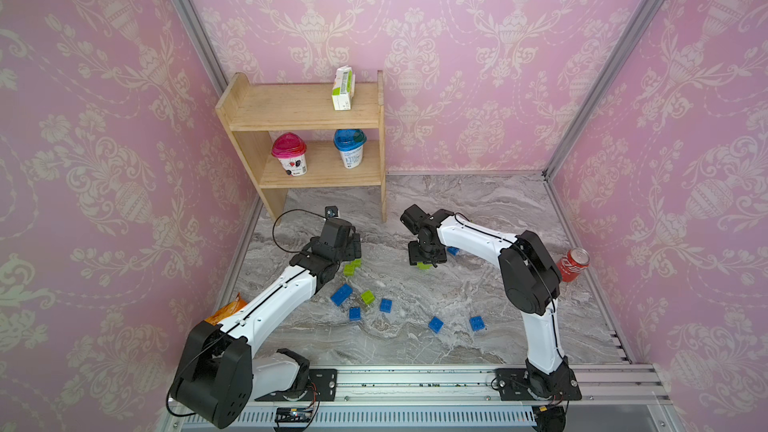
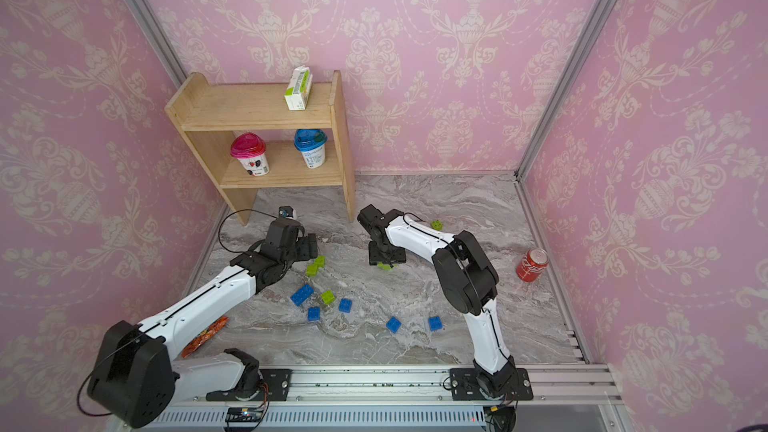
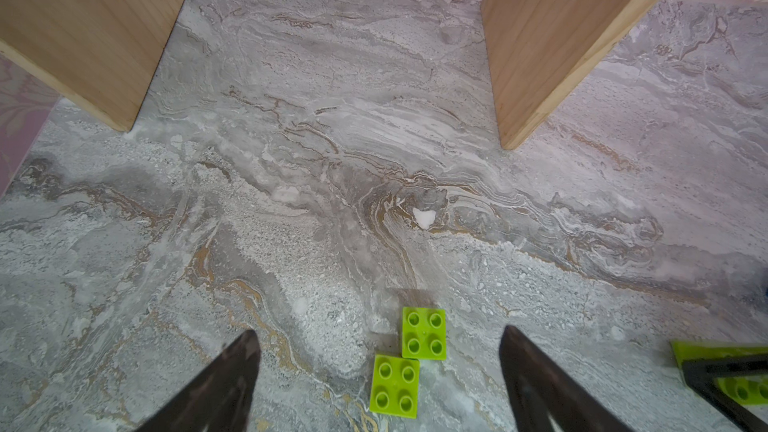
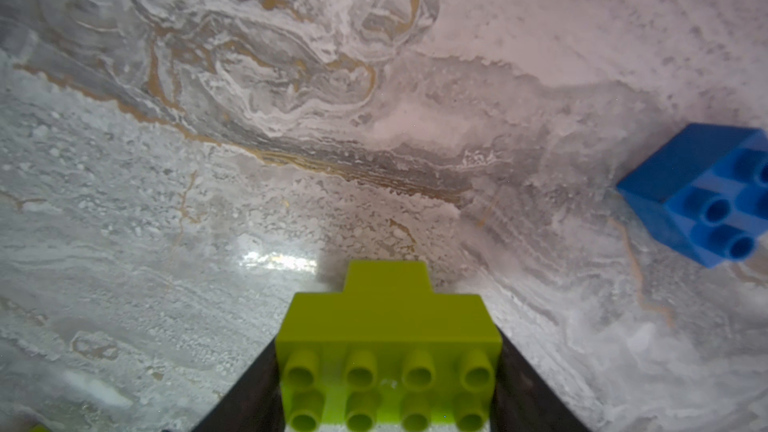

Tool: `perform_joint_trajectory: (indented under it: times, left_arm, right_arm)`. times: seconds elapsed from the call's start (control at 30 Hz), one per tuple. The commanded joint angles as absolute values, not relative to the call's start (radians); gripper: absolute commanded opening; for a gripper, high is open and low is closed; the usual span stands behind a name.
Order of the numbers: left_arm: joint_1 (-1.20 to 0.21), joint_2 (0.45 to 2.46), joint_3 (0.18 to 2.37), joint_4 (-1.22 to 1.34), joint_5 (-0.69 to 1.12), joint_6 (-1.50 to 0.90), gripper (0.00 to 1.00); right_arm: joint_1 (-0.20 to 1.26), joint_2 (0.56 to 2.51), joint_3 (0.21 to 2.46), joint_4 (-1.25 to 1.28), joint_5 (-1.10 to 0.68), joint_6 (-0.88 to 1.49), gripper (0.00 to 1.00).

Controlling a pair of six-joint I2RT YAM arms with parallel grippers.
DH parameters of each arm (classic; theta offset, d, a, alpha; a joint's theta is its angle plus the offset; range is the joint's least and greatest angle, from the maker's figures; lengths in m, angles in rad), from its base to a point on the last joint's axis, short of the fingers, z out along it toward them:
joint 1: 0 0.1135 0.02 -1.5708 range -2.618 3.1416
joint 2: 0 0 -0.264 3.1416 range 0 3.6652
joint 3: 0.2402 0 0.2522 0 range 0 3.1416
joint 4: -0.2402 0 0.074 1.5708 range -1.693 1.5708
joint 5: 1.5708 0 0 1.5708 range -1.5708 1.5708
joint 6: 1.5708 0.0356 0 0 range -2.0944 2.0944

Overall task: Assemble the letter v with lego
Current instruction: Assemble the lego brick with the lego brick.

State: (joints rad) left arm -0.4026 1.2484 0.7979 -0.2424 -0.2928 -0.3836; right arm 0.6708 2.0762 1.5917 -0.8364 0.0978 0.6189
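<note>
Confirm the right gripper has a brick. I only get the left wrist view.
Observer: Yes, the right gripper is shut on a lime-green eight-stud brick, seen in the right wrist view.
Operator: Anything close by it?
Observer: A blue brick lies on the table beside it, apart.
Operator: Obstacles further right?
Observer: A red soda can stands upright near the right wall.

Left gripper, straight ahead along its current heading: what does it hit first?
Probably the nearer lime-green brick, lying between the fingers of the open left gripper. Depth is unclear, so it could clear the brick and reach the table.
</note>
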Motion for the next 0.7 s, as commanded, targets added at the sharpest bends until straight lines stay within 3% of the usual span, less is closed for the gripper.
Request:
perform_joint_trajectory:
  times: [0.0,0.07,0.37,0.53,0.67]
  left_arm:
    - [-0.408,1.238,0.821,-0.252,-0.275,-0.374,0.91]
    - [-0.409,1.231,0.817,-0.257,-0.281,-0.367,0.92]
    - [-0.408,1.272,0.832,-0.286,-0.26,-0.314,0.94]
    - [-0.407,1.453,0.918,-0.352,-0.16,-0.252,0.9]
    - [-0.403,1.599,1.011,-0.423,-0.144,-0.242,0.79]
  right_arm:
    - [0.689,2.126,1.602,-0.869,0.087,0.693,0.39]
    - [0.689,2.123,1.616,-0.884,0.098,0.683,0.53]
    - [0.689,2.048,1.676,-0.925,0.096,0.611,0.97]
    - [0.661,1.909,1.635,-0.961,0.076,0.547,0.99]
    - [0.609,1.771,1.522,-0.991,0.074,0.541,0.96]
